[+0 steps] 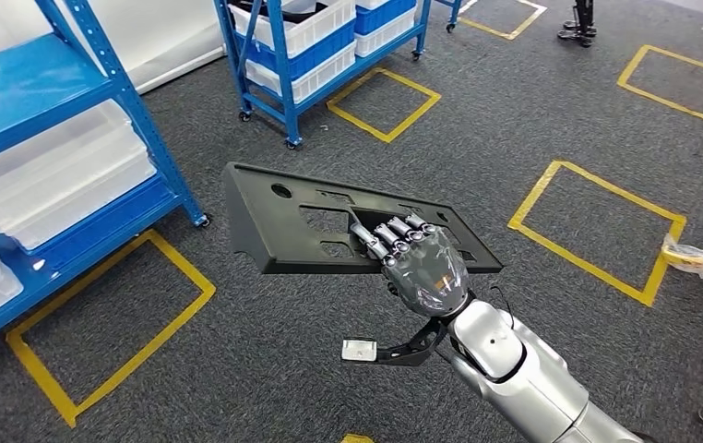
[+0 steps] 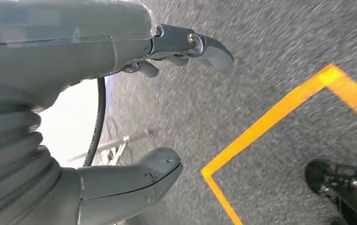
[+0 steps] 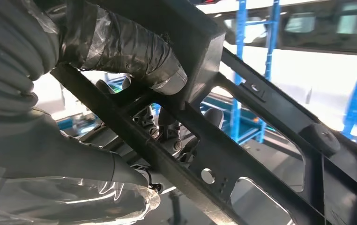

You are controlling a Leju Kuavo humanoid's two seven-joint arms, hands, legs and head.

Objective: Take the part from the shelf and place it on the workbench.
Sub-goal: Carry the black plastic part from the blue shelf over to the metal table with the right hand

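A flat black plastic part [image 1: 302, 221] with cut-outs and holes hangs above the grey carpet in the head view. My right hand [image 1: 417, 258] grips its near edge, fingers hooked through a cut-out. In the right wrist view the part [image 3: 261, 140] crosses the picture as black ribs, with the taped thumb [image 3: 134, 51] pressed on one side and the dark fingers [image 3: 160, 131] curled through an opening. My left hand [image 2: 167, 108] hangs over the carpet in the left wrist view, thumb and fingers apart, holding nothing.
A blue shelf [image 1: 62, 138] with clear plastic bins stands at the left. Another blue wheeled rack [image 1: 320, 46] with white and blue bins stands behind. Yellow tape squares [image 1: 597, 231] mark the carpet. A crumpled wrapper [image 1: 694, 258] lies at the right.
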